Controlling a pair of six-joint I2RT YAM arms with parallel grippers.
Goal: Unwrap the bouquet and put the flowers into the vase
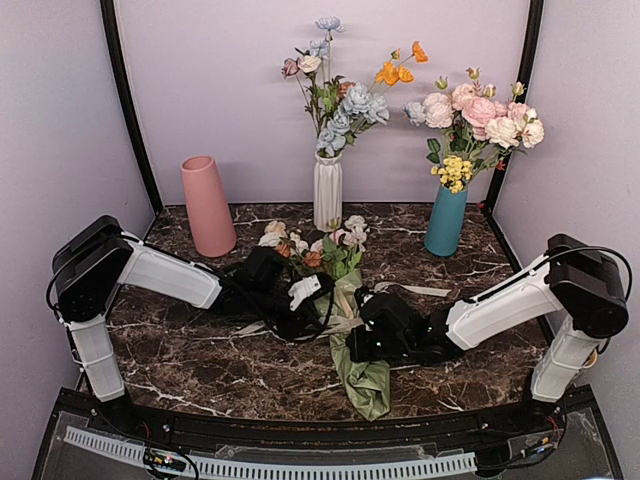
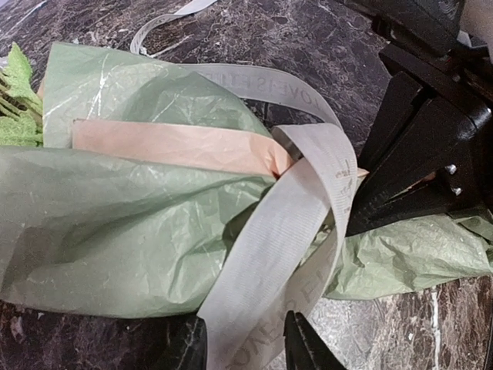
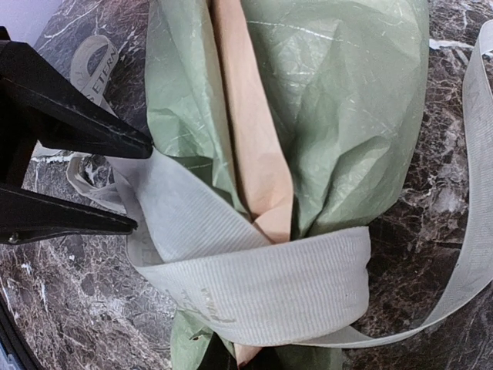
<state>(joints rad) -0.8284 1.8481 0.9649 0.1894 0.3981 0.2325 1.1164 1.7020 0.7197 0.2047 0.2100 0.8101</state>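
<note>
The bouquet (image 1: 345,300) lies on the marble table, its small pink, white and rust flowers (image 1: 312,245) pointing to the back and its green and peach paper wrap (image 2: 115,223) trailing toward the front. A cream ribbon (image 3: 262,293) still circles the wrap's neck. My left gripper (image 2: 246,347) stands open with a loop of that ribbon between its fingers (image 3: 92,135). On the wrap's lower part, just beyond the ribbon, my right gripper (image 2: 360,193) is shut on the paper. The pink vase (image 1: 207,205) stands upright at the back left, apart from both arms.
A white ribbed vase (image 1: 327,190) with blue and orange flowers stands at the back centre. A teal vase (image 1: 446,220) with large pink roses stands at the back right. A loose ribbon tail (image 1: 415,290) lies on the table to the right of the bouquet.
</note>
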